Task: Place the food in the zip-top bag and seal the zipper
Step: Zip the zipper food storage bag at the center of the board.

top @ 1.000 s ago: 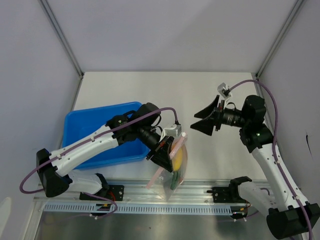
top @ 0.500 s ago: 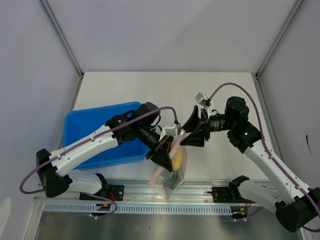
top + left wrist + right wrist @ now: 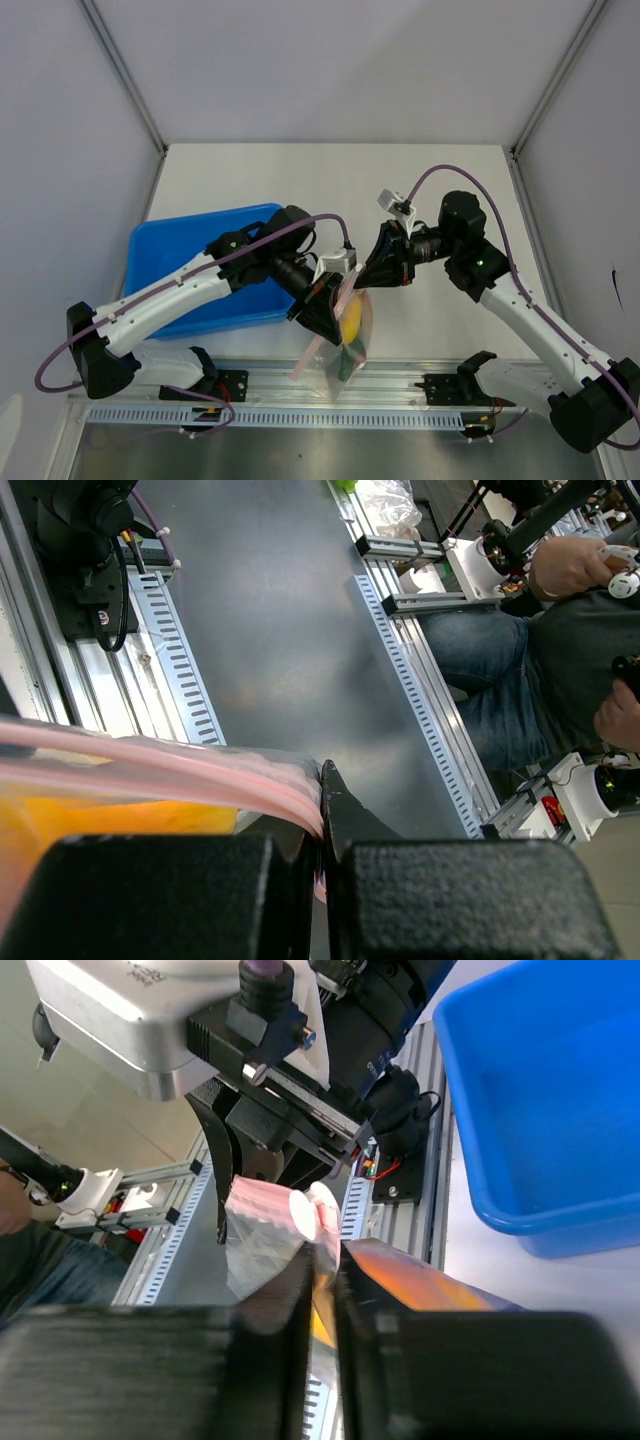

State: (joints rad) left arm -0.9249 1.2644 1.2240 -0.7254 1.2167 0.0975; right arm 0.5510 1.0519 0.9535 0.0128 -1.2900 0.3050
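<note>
Looking down from the top external view, we see the left claw point(image 3: 330, 315) clenched on the upper edge of the zip-top bag point(image 3: 352, 350), which hangs at the near edge of the bench point(image 3: 330, 190), over the metal rail point(image 3: 400, 380). The zipper point(image 3: 312, 352) shows as a pinkish-red strip slanting down the bag's left side. Inside the clear plastic lie a yellow-orange piece point(image 3: 352, 318) and, lower, a green piece point(image 3: 345, 363). The right claw point(image 3: 368, 278) meets the bag's top corner just beside the left claw, its fingers drawn close together. A blue tray point(image 3: 170, 262) rests on the bench to the left, beneath the left arm.

Left wrist view: the two black fingers stand pressed together with the zipper passing between them, so we read this claw as grasping the strip. The yellow-orange piece shows through the film at lower left, just under the strip. Beyond sits a seated person point(image 3: 530, 660) in jeans.

Right wrist view: the fingers are nearly touching, and crinkled pink-tinted film of the bag's mouth runs down into the narrow gap; we read this claw as clenched on the bag's edge. Orange shows through the plastic right of the fingers. The left arm's wrist camera point(image 3: 130, 1030) sits above, and the blue tray fills the upper right.
</note>
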